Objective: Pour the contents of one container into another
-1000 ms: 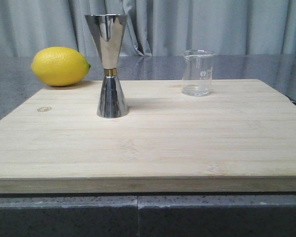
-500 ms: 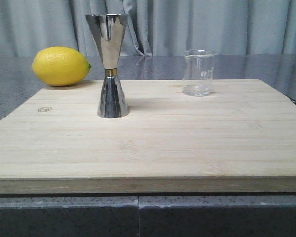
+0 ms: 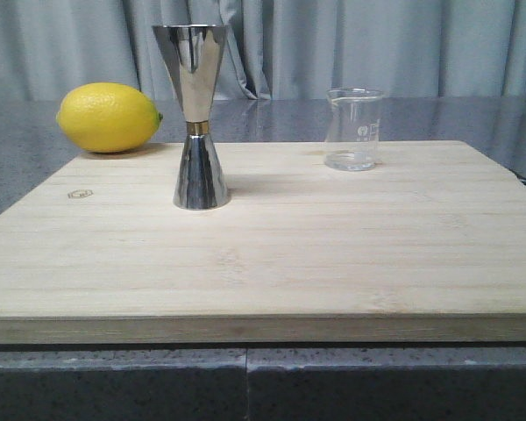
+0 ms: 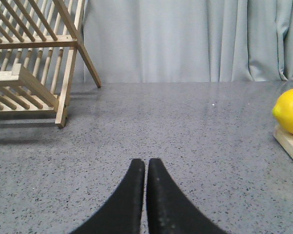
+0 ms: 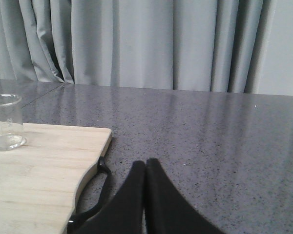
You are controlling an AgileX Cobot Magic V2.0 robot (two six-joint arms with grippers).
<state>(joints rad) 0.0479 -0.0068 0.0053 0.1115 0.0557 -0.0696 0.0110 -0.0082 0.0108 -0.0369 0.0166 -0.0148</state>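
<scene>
**Jigger and beaker upright, well apart on the board**

The steel jigger [image 3: 199, 118] stands toward my left, the glass beaker [image 3: 351, 129] toward my right, on the wooden cutting board [image 3: 272, 254]. My left gripper [image 4: 146, 166] and right gripper [image 5: 146, 168] hover over the grey counter off each end, fingers pressed together, holding nothing. The beaker lies nearer my right.

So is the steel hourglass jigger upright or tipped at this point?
Upright. The shiny steel hourglass-shaped jigger stands on its smaller cone on the pale wooden cutting board, wide cup upward, untouched. Whether it holds liquid cannot be told.
</scene>
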